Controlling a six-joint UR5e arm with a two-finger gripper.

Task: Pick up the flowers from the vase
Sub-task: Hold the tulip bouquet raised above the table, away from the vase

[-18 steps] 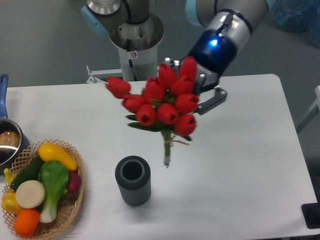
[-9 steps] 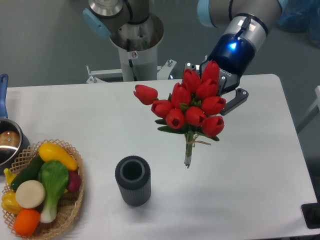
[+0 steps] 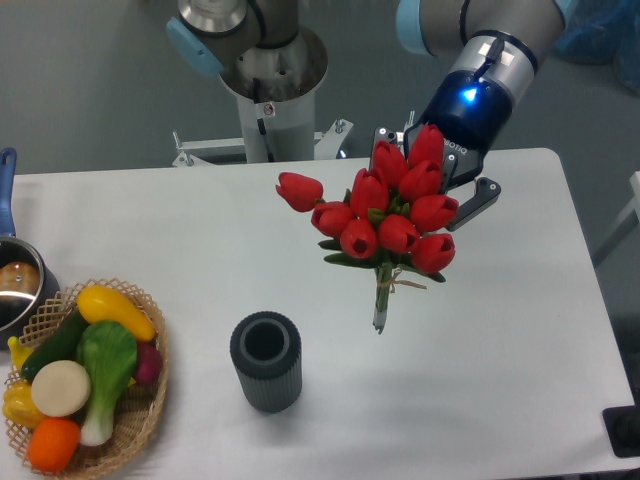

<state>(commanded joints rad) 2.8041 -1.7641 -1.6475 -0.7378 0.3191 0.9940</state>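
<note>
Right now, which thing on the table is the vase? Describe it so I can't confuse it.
Start from the wicker basket of toy vegetables at the table's near left corner and look just right. The vase is the dark grey ribbed cylinder standing upright, its round mouth empty, unlike the metal pot with a blue handle.

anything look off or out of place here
One tulip juts out sideways to the left of the otherwise tight bunch of flowers, which the gripper holds in the air, stems hanging free to the right of the empty vase. The vase stands upright, and nothing looks spilled or damaged.
</note>
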